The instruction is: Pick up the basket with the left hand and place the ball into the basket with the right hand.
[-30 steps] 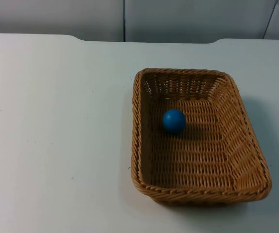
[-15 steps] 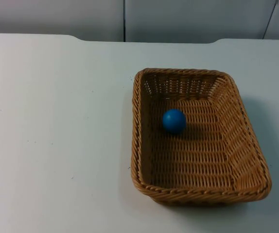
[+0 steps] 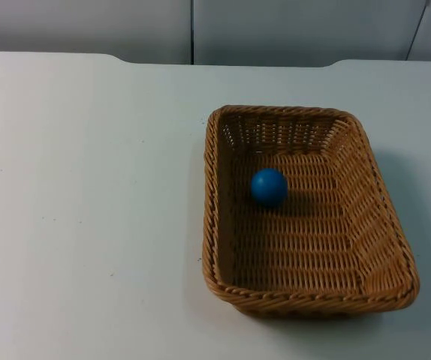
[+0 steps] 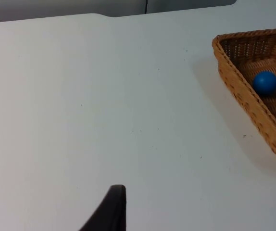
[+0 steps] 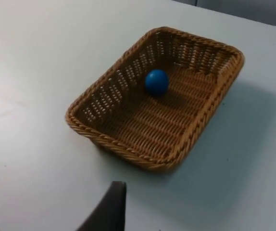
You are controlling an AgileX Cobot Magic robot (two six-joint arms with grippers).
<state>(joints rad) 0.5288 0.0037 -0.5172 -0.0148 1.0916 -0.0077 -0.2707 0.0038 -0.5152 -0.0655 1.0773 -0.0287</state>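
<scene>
nothing's moved in the last second: blue ball (image 3: pixel 269 187) sits inside the wicker basket (image 3: pixel 215 217) near the table's (image 3: pixel 88 187) right edge, so looks done. can't tell either gripper's state.

Left gripper (image 4: pixel 110 211) and right gripper (image 5: pixel 106 209) each hang above the table, touching nothing.

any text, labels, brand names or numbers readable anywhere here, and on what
None. The wicker basket carries no tag or print, the blue ball inside it is plain, and the white table and grey partition wall bear no markings.
</scene>
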